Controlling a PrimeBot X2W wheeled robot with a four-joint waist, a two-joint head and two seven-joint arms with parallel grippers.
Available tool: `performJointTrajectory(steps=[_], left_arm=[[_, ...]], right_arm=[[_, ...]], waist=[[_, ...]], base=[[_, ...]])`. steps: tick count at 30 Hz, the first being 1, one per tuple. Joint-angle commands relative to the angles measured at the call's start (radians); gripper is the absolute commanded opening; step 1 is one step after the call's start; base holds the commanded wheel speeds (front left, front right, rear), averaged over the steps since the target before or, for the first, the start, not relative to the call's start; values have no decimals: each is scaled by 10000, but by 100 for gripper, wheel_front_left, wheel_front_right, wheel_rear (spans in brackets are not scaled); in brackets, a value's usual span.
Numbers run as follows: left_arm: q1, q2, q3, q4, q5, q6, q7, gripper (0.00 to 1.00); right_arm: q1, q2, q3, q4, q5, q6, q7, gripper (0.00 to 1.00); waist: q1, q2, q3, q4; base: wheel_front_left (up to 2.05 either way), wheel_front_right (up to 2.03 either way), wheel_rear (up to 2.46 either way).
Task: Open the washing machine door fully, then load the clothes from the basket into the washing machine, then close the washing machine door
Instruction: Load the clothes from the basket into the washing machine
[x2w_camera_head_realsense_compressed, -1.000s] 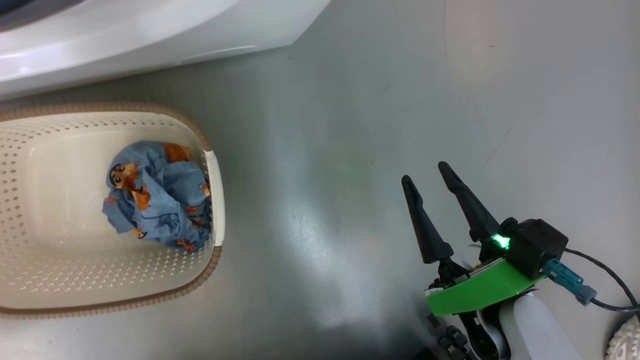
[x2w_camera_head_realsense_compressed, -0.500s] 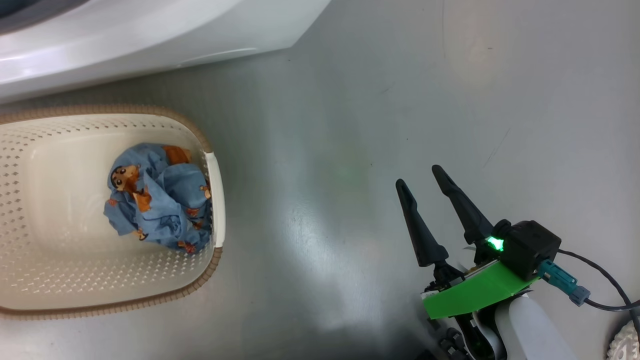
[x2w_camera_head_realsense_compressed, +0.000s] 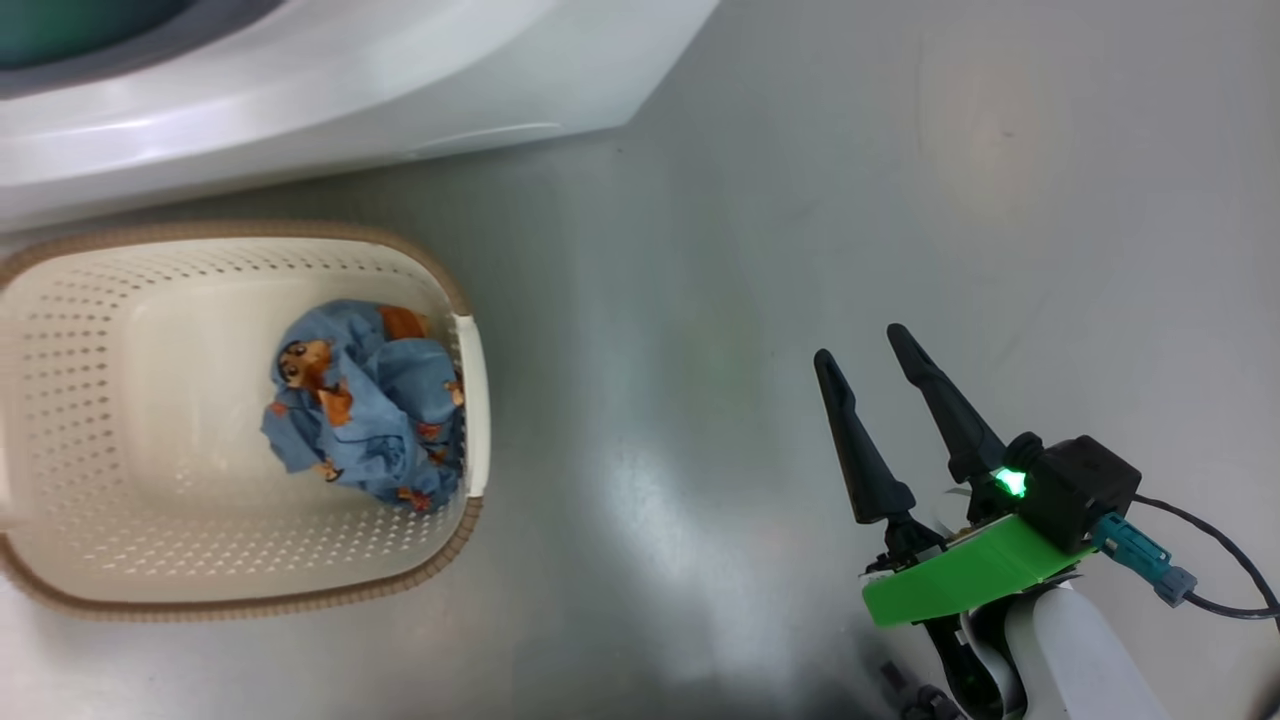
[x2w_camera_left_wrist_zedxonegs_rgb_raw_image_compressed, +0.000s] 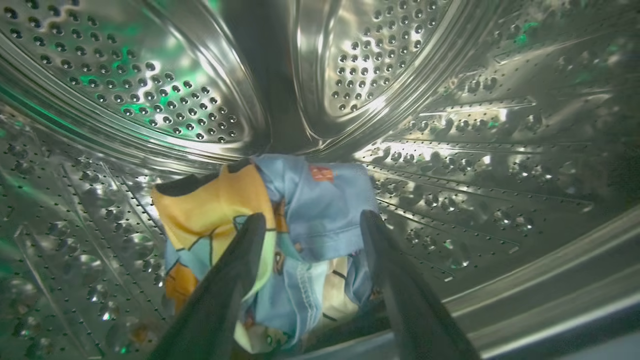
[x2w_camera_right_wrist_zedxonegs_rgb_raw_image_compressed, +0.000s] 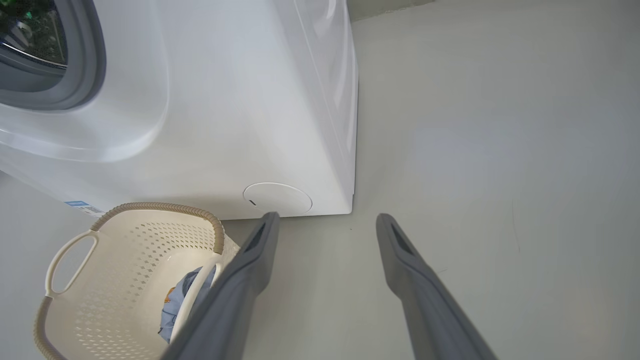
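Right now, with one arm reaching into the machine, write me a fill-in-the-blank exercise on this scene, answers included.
The left gripper is inside the washing machine, in its perforated steel ____.
The garment lying in the basket is light ____ with orange-brown bears.
The right gripper hangs above the grey floor with its jaws ____.
Missing words: drum; blue; open.

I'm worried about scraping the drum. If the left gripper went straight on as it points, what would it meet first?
Most likely the clothes, bunched just ahead of the open left gripper; the drum lies behind them, depth unclear.
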Motion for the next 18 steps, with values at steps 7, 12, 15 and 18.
performJointTrajectory(steps=[7, 12, 15, 18], left_arm=[[921, 142, 87, -174, -220, 36, -578, 100], [1646, -218, -6, -337, -292, 30, -918, 100], [2241, -460, -51, -579, -312, 104, -1122, 100], [2580, -575, -20, -766, -371, 140, -1199, 100]], right_arm=[[13, 47, 1, 23, -180, 90, -118, 100], [40, 47, -90, 170, -230, 90, -118, 100], [106, 47, -185, 284, -269, 90, -118, 100], [172, 47, -241, 340, -254, 90, -118, 100]], waist=[[-1, 0, -723, 560], [-1, 0, -1280, 834], [-1, 0, -1829, 1015], [-1, 0, -2124, 1101]], base=[[0, 0, 0], [0, 0, 0], [0, 0, 0], [0, 0, 0]])
